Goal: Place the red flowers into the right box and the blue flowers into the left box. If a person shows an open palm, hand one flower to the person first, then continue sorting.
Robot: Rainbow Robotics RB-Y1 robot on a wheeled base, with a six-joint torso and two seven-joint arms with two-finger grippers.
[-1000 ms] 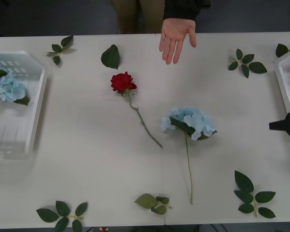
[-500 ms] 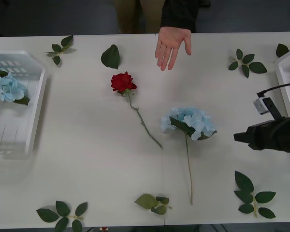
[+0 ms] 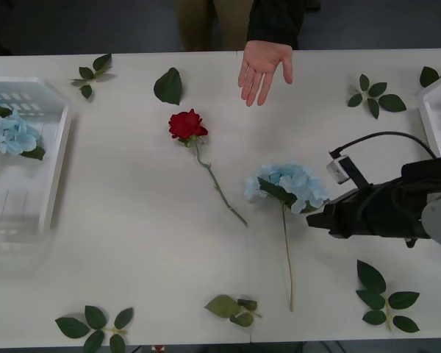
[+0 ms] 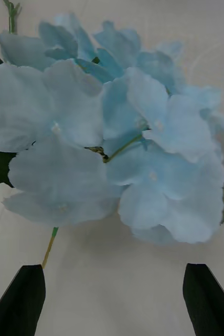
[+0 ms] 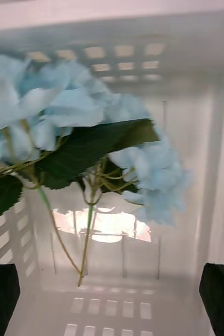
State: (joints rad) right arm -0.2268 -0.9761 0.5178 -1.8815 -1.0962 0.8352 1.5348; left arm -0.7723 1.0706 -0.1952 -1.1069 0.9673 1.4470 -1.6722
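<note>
The person's open hand (image 3: 263, 68) asks for a flower, so the right gripper (image 3: 313, 219), fingers wide and empty, sits just beside the blue flower (image 3: 287, 187) on the table (image 3: 132, 220). The left gripper (image 5: 112, 299), also wide, hangs over the left box (image 3: 29, 213).

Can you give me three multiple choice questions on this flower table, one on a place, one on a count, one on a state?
1. Where does the red rose lie?
A. In the left box
B. On the table
C. In the person's palm

2. How many blue flowers lie on the table outside the boxes?
A. One
B. Two
C. Three

3. What state is the right hand in?
A. Shut on a rose
B. Open, empty
C. Shut on a leaf

Answers:
1 B: it lies on the table before the person's open palm.
2 A: one blue flower lies there.
3 B: its fingers stand apart before the blue flower.
</note>
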